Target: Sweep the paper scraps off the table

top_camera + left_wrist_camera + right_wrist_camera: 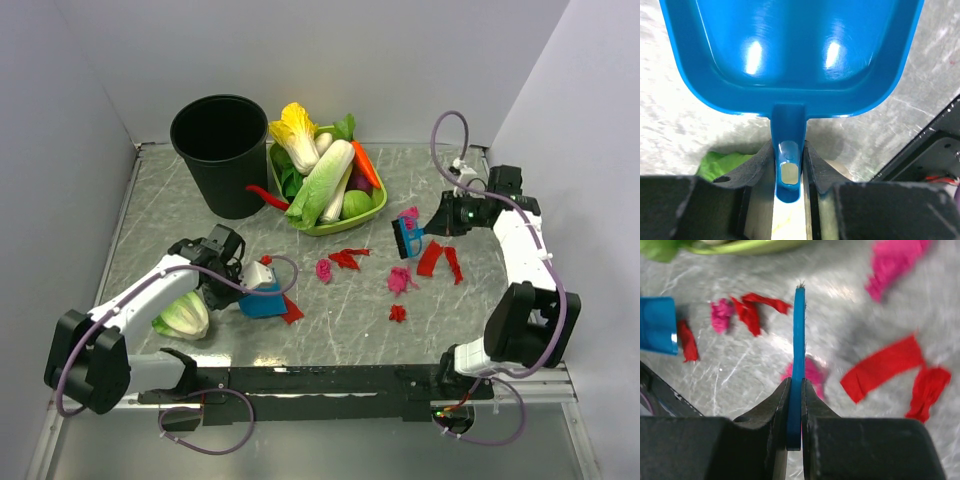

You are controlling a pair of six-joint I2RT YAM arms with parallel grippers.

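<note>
Red strips and pink wads of paper scraps (pixel 400 280) scattered on table (pixel 150 230), between arms. Judged feather-light, limp, apt to flutter or skid: push with bristles, no pinching. Left gripper (pixel 789 160) clamped on dustpan (pixel 790 45) handle. Right gripper (pixel 795 390) clamped on brush (pixel 799 340).

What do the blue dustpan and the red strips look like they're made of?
The dustpan looks like glossy moulded plastic: smooth, with bright highlights. The red strips look like thin matte paper, perhaps crepe: torn edges, creases, no shine.
</note>
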